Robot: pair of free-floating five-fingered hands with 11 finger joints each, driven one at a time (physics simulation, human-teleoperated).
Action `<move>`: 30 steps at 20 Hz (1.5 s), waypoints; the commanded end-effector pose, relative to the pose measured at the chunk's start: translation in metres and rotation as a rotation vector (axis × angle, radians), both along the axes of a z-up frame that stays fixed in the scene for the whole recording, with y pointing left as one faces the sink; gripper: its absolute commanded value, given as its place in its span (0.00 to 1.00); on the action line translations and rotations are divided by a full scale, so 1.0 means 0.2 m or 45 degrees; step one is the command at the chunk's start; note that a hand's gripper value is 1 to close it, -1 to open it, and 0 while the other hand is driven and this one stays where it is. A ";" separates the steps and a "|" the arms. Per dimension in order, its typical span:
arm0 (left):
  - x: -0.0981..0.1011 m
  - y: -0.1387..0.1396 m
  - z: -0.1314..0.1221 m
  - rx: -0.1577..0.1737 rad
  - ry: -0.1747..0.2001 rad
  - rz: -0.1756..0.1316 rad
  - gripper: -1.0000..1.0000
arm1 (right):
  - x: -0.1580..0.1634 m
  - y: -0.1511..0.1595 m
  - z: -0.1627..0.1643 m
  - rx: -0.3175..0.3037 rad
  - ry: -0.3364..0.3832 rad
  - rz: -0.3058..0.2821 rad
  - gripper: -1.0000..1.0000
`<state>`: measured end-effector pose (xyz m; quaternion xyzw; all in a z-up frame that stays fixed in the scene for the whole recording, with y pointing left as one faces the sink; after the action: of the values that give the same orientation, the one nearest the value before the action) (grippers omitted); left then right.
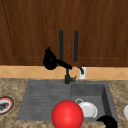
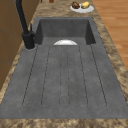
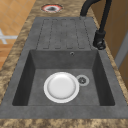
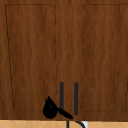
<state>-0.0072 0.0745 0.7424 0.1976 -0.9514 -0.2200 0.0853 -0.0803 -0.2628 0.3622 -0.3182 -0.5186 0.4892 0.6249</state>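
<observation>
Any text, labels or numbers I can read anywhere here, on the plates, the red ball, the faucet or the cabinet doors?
None can be read.
White plate in the sink basin: plain, no marking.
Red ball: plain.
Red-rimmed plate on the counter: a dark patch at its centre, too blurred to tell if it is writing.
Cabinet doors and faucet: no lettering.

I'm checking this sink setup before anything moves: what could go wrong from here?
1. The left hand hangs close by the left cabinet handle and above the black faucet; a careless move might knock either.
2. The right hand sits low at the sink's front right edge, near the white plate in the basin; dropping in could strike the rim or plate.
</observation>
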 end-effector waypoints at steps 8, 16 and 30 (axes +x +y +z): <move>-0.02 0.00 0.06 -0.132 -0.015 0.171 0.00 | 0.00 0.00 0.00 0.000 0.000 0.000 0.50; -0.04 0.00 0.09 -0.124 -0.045 0.254 0.00 | 0.00 0.00 0.00 0.000 0.000 0.000 0.50; -0.02 -0.02 0.13 -0.062 -0.112 0.388 0.00 | 0.00 0.00 0.00 0.000 0.000 0.000 0.50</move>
<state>-0.0145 0.0745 0.7690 0.3086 -0.9310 -0.1831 0.0668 -0.0803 -0.2628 0.3622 -0.3182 -0.5186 0.4892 0.6249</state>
